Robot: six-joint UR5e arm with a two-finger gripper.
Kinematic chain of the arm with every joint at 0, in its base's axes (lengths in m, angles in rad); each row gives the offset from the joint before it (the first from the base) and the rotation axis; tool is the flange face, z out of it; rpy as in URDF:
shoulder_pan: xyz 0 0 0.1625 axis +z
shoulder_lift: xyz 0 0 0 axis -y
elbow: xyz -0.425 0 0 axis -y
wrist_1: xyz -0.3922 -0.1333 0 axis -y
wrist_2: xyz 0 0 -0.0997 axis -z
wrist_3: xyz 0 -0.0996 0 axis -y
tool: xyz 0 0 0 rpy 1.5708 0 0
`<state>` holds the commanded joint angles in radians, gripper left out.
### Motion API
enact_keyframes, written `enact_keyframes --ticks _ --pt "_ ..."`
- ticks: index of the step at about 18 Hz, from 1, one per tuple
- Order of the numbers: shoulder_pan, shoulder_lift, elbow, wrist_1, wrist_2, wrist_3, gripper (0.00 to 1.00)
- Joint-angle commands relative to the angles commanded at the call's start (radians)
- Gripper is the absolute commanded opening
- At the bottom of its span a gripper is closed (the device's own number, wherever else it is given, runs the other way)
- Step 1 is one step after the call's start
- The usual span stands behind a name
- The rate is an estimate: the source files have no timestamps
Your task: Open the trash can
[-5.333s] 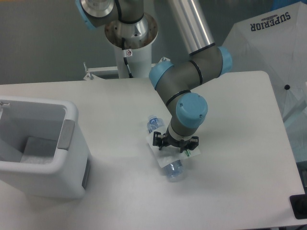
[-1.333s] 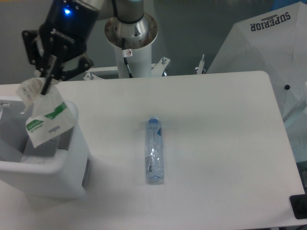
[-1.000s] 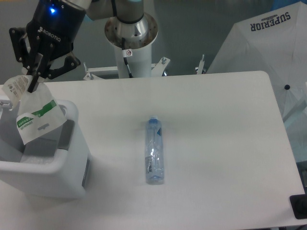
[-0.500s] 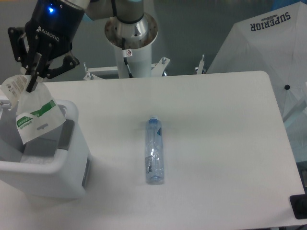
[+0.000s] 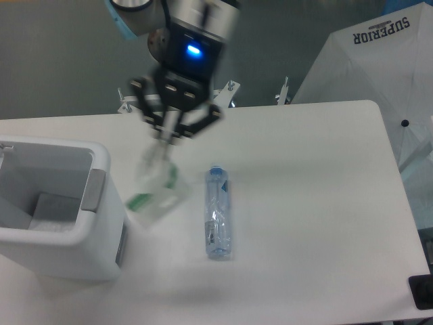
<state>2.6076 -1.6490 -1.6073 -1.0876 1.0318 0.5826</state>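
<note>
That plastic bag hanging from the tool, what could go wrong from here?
The bag dangles blurred from the tool, so it seems to be swinging; it could slip free and land on the table instead of in the trash can. It hangs well above the bottle's level, but a low pass might nudge the bottle and set it rolling. The bag could also catch on the trash can's rim.

Trash can (image 5: 61,223) at worktop (image 5: 318,189) left edge; water bottle (image 5: 218,212) centre; plastic bag (image 5: 153,189) hanging between them.
</note>
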Motion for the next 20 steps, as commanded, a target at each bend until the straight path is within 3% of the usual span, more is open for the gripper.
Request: enact_keyframes --ticks 2,3,5,6,7,11,14,17,20 --pt "0.003 -0.014 -0.042 0.000 0.081 0.048 0.20" --pt "0.002 -0.020 -0.051 0.000 0.105 0.063 0.26" --pt "0.003 -0.043 -0.056 0.000 0.134 0.069 0.54" --pt "0.005 -0.054 -0.052 0.002 0.149 0.069 0.84" --pt "0.006 -0.066 -0.048 0.002 0.175 0.075 1.00" --pt "0.008 -0.087 -0.039 0.029 0.370 0.175 1.00" --pt "0.028 -0.100 -0.034 0.092 0.379 0.281 1.00" --pt "0.051 -0.133 -0.019 0.086 0.389 0.483 1.00" --pt "0.055 -0.158 0.041 0.034 0.488 0.540 1.00"
